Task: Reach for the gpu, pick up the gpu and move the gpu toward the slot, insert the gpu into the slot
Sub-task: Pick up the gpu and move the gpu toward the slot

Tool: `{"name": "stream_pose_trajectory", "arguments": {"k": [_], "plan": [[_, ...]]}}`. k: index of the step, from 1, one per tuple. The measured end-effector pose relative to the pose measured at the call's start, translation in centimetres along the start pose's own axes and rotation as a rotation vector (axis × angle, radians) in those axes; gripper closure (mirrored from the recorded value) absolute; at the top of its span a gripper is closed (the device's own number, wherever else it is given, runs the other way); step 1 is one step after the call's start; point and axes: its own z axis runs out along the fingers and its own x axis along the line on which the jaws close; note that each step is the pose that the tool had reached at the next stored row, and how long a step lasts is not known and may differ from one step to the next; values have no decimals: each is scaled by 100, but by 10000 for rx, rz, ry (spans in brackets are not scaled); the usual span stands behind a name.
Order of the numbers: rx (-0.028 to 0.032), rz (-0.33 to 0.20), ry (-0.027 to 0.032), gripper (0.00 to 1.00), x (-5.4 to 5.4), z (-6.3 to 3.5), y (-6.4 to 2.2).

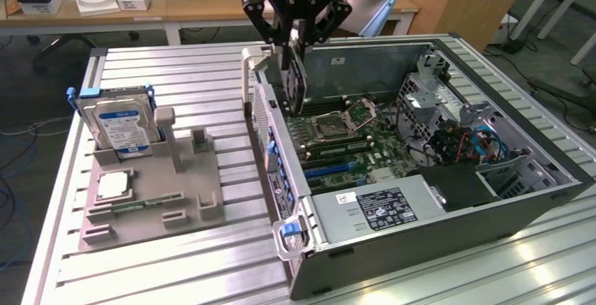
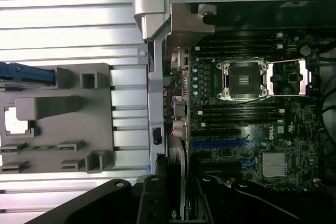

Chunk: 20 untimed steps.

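My gripper is shut on the gpu, a thin dark card that hangs upright and edge-on below the fingers. It hovers over the rear-left corner of the open computer case, just inside the case's wall and above the motherboard. In the wrist view the card's pale edge shows between my dark fingers, right over the board's edge. The blue slots lie lower on the motherboard, nearer the power supply, and appear in the wrist view as blue slots beside the card's line.
A grey fixture tray on the ribbed table holds a blue-labelled hard drive, a green memory stick and a chip. In the case are the open CPU socket, the power supply and the cables.
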Motion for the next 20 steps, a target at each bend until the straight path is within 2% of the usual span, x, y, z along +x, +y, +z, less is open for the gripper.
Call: {"name": "stream_pose_trajectory", "arguments": {"k": [1,5,20], "plan": [[-53,1,3,74,-42,3,2],[-109,2,6,74,-137,11,7],[-162,3,9,74,-507,40,26]]}}
